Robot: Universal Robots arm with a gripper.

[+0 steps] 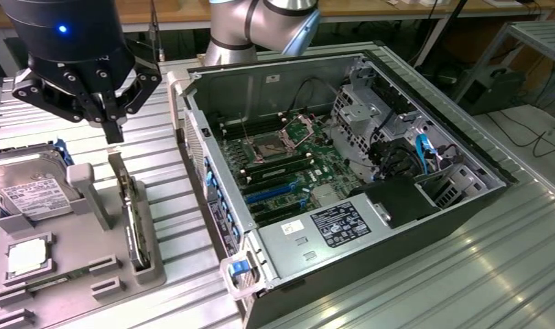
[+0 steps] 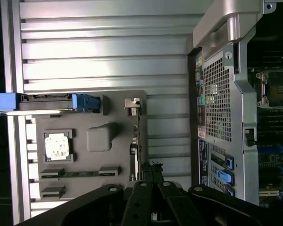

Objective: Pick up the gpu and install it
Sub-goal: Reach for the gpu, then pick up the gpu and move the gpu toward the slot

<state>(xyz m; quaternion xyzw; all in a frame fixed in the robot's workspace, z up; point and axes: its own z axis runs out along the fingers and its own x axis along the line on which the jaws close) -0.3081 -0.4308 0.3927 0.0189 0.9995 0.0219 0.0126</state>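
Above the grey rack the gripper hangs shut, empty; the gpu stands edge-up there, seemingly for pinching

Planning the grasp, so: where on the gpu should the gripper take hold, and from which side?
Likely its exposed top edge, from straight above: the gpu stands on edge in the gray holder, flat faces upright, leaving the top free for a pinch.
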